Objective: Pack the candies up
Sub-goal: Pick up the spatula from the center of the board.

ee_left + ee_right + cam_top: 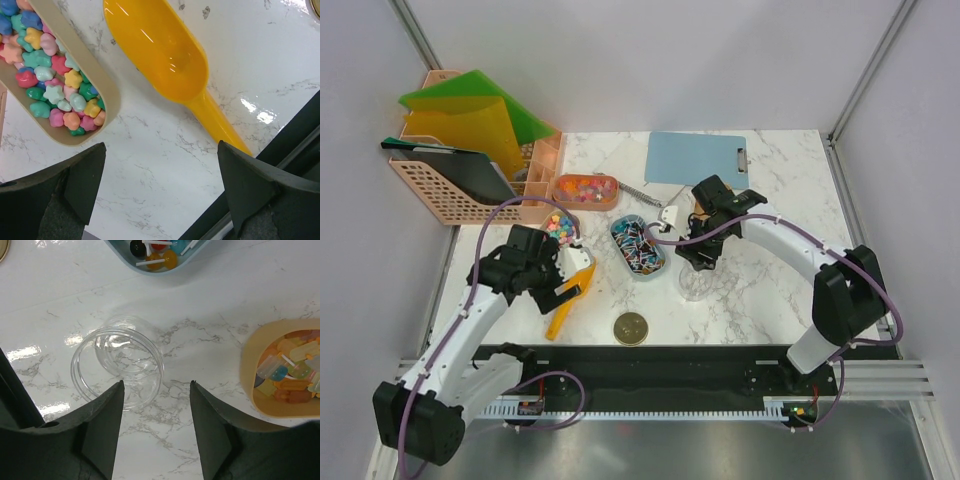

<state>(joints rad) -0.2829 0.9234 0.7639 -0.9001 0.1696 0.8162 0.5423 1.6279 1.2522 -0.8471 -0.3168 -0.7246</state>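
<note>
The candies lie in four small trays. Pastel bits [558, 226] fill a beige tray [111, 95] and show close up in the left wrist view [50, 85]. Orange-red bits [584, 189] also show in the right wrist view [292, 375]. Lollipops lie in a blue tray [192, 264]. My left gripper [563, 272] is open and empty over bare marble [160, 165], beside the orange scoop [160, 50]. My right gripper [694, 258] is open and empty just above an empty clear jar [117, 362], which shows in the top view too [693, 285].
A round gold lid [630, 327] lies near the front edge. The scoop [570, 290] lies on the table left of it. A blue clipboard [697, 158] lies at the back. A peach basket [470, 185] with folders stands at the back left.
</note>
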